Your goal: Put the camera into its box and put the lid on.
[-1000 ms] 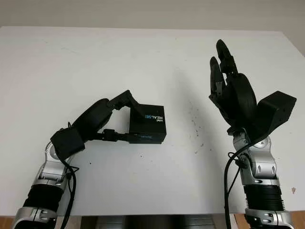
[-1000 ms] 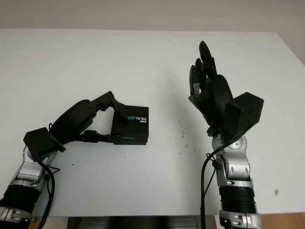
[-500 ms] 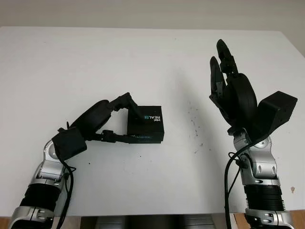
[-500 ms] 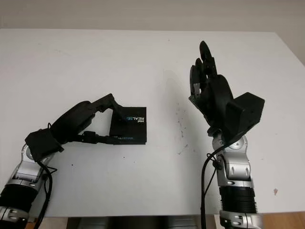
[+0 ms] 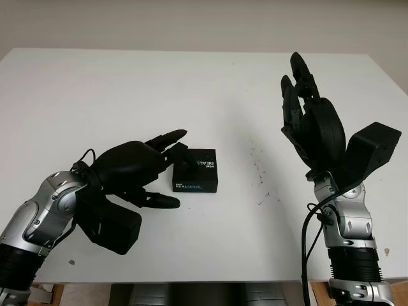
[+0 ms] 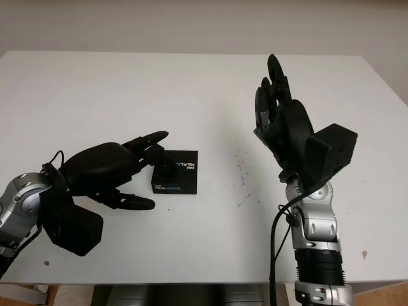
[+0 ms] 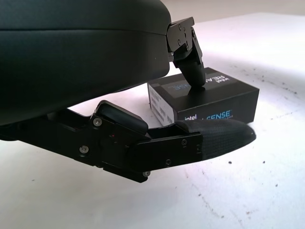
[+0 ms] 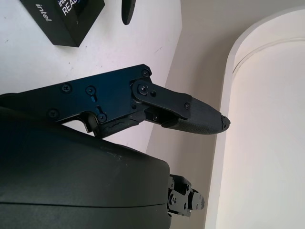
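Your left hand (image 5: 137, 169) held nothing, its fingers uncurled, with one fingertip (image 7: 195, 78) touching the closed black box (image 5: 195, 170) near the middle of the table (image 5: 127, 89), probably to press the lid home. Your right hand (image 5: 309, 121) stood raised and open, well apart. The left wrist view showed that fingertip's contact, which the head views left unclear.

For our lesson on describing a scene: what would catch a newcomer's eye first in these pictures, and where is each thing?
The small black box lettered REALSENSE stands out, closed, near the middle of the white table. The left hand is at its left side, one fingertip touching the lid, the thumb along the box's near side, not gripping it. The right hand is raised upright above the table's right part, open.
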`<state>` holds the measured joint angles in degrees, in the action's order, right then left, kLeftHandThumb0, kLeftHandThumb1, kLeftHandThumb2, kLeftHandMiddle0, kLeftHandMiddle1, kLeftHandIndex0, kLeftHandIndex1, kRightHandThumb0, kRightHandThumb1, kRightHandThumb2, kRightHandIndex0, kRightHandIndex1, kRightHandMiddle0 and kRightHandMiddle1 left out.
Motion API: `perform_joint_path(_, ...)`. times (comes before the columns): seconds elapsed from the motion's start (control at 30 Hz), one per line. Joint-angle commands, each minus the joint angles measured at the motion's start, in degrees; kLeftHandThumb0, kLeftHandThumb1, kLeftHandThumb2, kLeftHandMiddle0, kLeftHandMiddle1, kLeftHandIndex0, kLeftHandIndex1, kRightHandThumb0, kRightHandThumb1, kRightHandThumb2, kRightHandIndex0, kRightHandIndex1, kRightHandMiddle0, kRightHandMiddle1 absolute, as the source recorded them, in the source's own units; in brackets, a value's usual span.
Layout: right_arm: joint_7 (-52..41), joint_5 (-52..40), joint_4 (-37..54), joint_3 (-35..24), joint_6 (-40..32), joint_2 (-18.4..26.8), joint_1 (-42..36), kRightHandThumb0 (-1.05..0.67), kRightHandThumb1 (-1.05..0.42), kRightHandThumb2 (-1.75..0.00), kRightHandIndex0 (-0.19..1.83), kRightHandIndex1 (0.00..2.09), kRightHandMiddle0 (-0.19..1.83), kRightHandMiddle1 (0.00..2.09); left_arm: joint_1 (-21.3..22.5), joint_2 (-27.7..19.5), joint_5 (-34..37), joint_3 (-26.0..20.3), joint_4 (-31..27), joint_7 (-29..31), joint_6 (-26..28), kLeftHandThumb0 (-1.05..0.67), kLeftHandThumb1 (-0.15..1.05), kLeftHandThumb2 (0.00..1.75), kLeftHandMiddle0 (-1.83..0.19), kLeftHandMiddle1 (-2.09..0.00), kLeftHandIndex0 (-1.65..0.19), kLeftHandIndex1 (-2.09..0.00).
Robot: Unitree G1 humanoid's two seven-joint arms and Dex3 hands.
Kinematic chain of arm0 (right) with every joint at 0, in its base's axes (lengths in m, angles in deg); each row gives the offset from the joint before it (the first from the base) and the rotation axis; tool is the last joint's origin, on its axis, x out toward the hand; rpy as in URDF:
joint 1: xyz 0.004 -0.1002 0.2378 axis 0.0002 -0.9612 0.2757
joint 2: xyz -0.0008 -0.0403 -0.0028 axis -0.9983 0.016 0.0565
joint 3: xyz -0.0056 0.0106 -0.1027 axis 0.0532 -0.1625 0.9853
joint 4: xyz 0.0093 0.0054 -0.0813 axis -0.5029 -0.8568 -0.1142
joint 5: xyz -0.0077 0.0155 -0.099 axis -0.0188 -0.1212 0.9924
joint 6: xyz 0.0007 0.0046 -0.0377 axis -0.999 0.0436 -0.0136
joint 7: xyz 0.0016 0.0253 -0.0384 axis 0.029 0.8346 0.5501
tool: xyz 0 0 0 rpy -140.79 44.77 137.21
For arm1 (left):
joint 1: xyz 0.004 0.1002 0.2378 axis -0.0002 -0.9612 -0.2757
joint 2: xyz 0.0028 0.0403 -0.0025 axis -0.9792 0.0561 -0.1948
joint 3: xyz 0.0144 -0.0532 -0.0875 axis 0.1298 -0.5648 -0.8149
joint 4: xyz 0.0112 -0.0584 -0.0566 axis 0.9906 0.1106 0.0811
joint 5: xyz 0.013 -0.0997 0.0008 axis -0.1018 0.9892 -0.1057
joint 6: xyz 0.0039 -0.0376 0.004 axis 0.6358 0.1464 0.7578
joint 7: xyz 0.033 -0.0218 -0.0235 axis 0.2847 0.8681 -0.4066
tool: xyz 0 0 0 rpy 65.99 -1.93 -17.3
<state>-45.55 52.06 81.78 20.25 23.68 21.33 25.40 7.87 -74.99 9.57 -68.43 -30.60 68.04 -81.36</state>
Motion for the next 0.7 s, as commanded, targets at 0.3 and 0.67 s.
perform_joint_path(0.3, 0.3, 1.0, 3.6, 1.4, -3.4, 0.6, -0.4, -0.67, -1.05, -0.71, -0.16, 0.05, -0.19, 0.13, -1.9, 4.4, 20.9, -5.0, 4.7, 1.8, 5.4, -0.9, 1.05, 0.69, 0.19, 0.0, 0.19, 0.0)
perform_joint_path(0.67, 2.6, 1.7, 4.8, 3.3, -5.2, -2.0, -0.9, -0.62, -1.05, -0.73, -0.16, 0.05, -0.19, 0.1, 0.9, 13.5, 41.4, -15.3, 7.2, -4.8, 13.5, -0.86, 1.05, 0.68, 0.19, 0.0, 0.19, 0.0)
